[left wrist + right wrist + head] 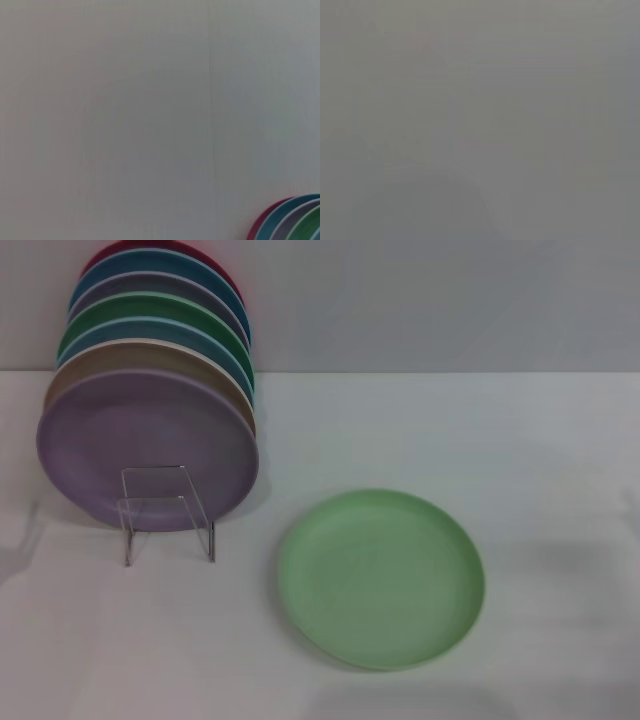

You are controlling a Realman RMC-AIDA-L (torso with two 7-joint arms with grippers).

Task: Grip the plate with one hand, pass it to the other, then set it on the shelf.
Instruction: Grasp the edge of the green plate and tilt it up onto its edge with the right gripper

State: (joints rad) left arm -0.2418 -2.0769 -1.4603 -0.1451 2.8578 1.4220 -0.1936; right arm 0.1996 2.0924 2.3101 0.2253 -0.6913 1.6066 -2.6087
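Neither of my pincers shows, so I cannot tell their state; the plate (pixel 381 578) lies flat on the table (pixel 540 460) right of the rack (pixel 168 512), and its low rim could slip from a shallow pinch.

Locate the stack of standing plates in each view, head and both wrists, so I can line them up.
Head view: stack of plates stands upper left on the white table, lilac plate at the front, clear rack before it.
Left wrist view: only rim edges of the stack, in the lower right corner.
Right wrist view: not in it.
Shared landmark: the red rim.
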